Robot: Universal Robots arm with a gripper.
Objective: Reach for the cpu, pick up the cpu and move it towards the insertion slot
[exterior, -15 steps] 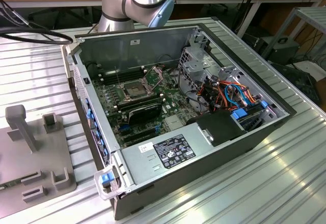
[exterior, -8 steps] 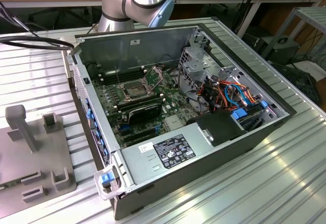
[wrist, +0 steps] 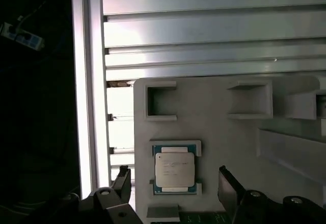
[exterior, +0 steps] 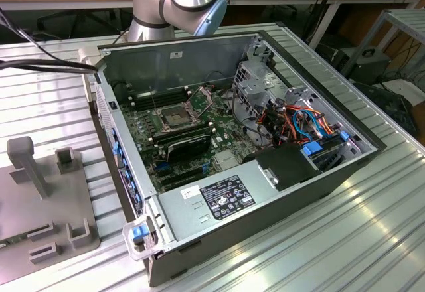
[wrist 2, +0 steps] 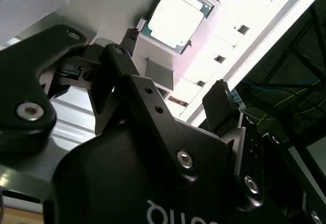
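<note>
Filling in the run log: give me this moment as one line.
gripper: open over cpu | cpu: lying in grey tray | socket: empty

Watching the first wrist view, I have free room on both flanks of the cpu (wrist: 174, 169). The pincer (wrist: 172, 172) stands spread wide and straddles it with a gap on each side. Low pocket lips (wrist: 175, 143) of the grey holder plate (wrist: 214, 142) hug the cpu's edges. Beyond the cpu stand two walled recesses (wrist: 162, 102), and a raised bar (wrist: 290, 150) runs off to one side.
</note>
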